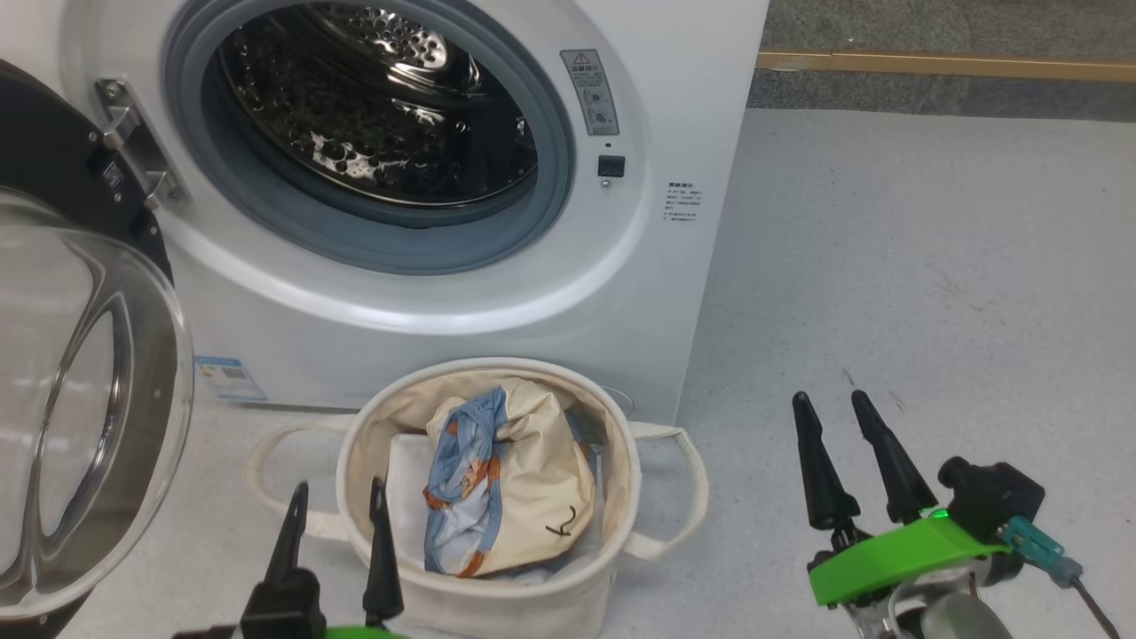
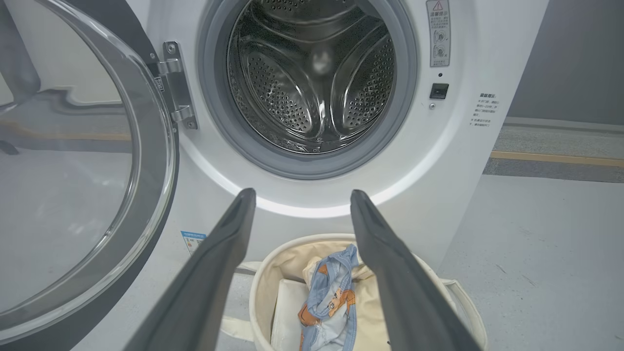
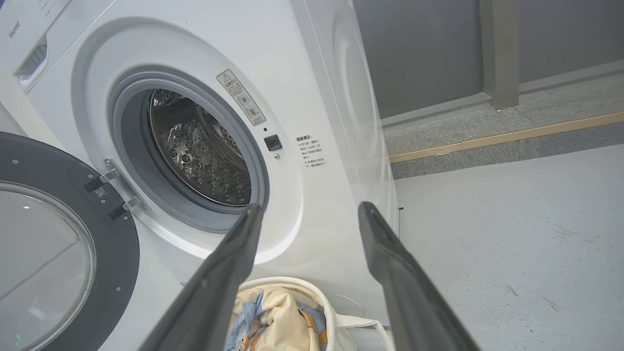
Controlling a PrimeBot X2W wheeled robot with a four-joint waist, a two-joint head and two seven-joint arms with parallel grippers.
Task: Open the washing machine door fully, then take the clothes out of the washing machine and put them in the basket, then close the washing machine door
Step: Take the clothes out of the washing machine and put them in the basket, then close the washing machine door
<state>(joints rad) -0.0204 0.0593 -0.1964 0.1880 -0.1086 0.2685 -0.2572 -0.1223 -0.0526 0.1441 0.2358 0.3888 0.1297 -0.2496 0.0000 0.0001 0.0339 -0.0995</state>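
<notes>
The white washing machine (image 1: pixel 461 293) stands with its door (image 1: pixel 80 417) swung wide open to the left; the steel drum (image 1: pixel 373 106) looks bare inside. In front of it sits the off-white basket (image 1: pixel 497 595) holding the clothes (image 1: pixel 506 479), a cream garment bunched with a light blue printed one. My left gripper (image 1: pixel 339 497) is open over the basket's near left rim, nothing between its fingers. My right gripper (image 1: pixel 832 404) is open above the floor, right of the basket. The left wrist view looks past the open left gripper (image 2: pixel 298 194) at the drum (image 2: pixel 312 78) and basket (image 2: pixel 265 282).
Grey floor (image 1: pixel 932 266) stretches to the right of the machine, with a yellow strip (image 1: pixel 941 62) and a darker band along the far wall. The open door's glass bowl (image 1: pixel 53 390) bulges out at my left. A flat white folded sheet (image 1: pixel 404 488) lies in the basket under the clothes.
</notes>
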